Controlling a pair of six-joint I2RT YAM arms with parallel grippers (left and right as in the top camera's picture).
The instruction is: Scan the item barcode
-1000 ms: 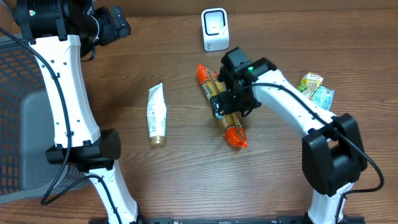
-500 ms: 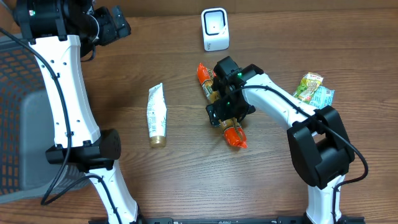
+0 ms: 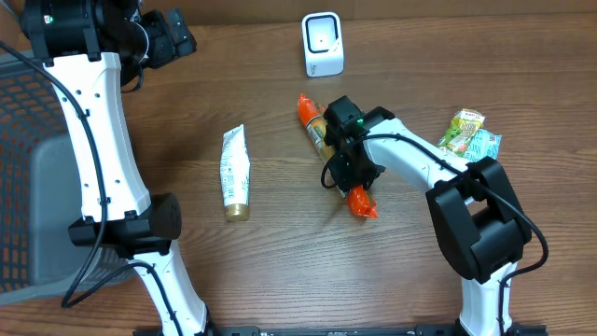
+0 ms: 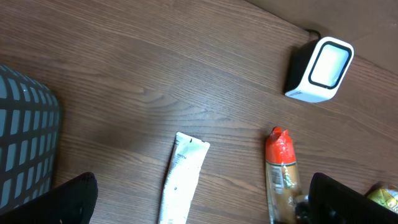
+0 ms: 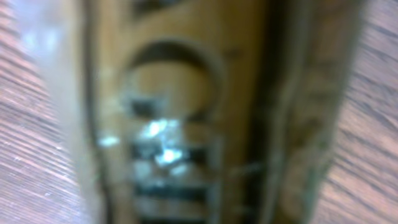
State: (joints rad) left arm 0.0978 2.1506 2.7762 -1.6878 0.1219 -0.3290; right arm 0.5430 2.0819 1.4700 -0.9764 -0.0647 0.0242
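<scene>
Orange at both ends, the long packet [image 3: 313, 123] is lying slantwise on the wooden table [image 3: 280, 271], near the middle and in front of the white scanner [image 3: 323, 44], well apart from it. We are pressing our right gripper [image 3: 341, 162] down over its middle, so only its upper part and its lower tip [image 3: 362, 203] are showing from above. Our right wrist camera is sitting so close that the packet's brown label [image 5: 186, 112] is filling the view in a blur. No fingers are showing there, so we cannot tell whether they are pinching the packet or only resting around it.

We are holding our left gripper [image 3: 175, 39] high over the far left of the table. Its dark fingers [image 4: 78, 199] are standing spread wide at the two lower corners of the left wrist view, with nothing between them. From there we are looking down on the scanner [image 4: 320, 68], the packet's upper orange end [image 4: 278, 148] and a pale tube [image 4: 183, 180].

That tube [image 3: 235, 173] is lying to the left of the packet, apart from it. A grey basket [image 3: 23, 140] is standing at the left edge. Two small snack packets [image 3: 471, 135], one green and one light blue, are lying together at the far right.
</scene>
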